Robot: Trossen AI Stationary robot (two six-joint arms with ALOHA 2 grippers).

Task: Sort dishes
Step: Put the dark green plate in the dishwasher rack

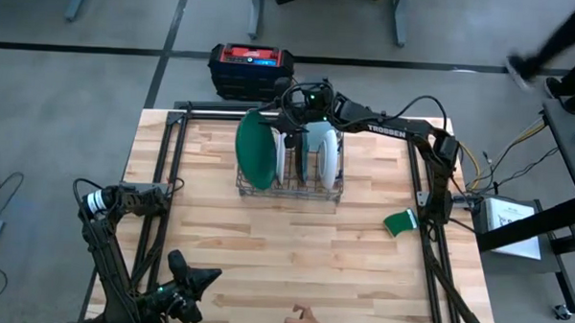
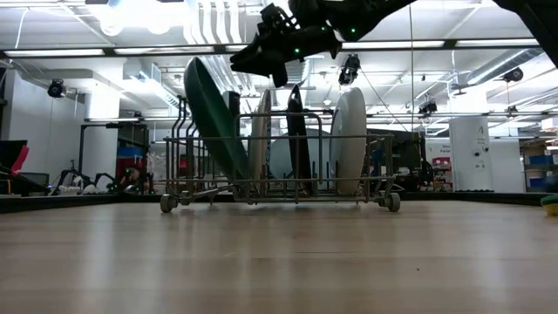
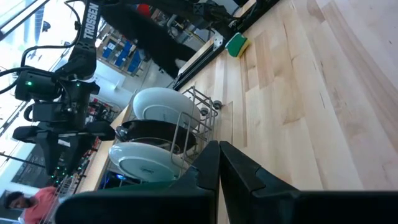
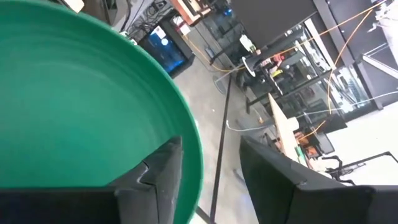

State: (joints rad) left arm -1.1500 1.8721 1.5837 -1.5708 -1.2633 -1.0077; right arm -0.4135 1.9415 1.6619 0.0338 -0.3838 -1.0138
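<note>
Right gripper point(image 1: 290, 133) above the wire rack point(image 1: 288, 188), fingers parted astride the dark green plate's point(image 1: 255, 149) rim: release step, next lift clear. Left gripper point(image 1: 189, 290) waits closed.

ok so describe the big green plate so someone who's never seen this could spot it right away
Find the grey wire rack mid-table on the wooden table. The dark green plate stands at its left end, leaning outward. It is the largest and the only dark green one; its neighbours are smaller and white or black.

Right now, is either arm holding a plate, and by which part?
Nothing is gripped. The right gripper has its fingers open astride the dark green plate's top rim in the rack. The left gripper is shut, empty.
</note>
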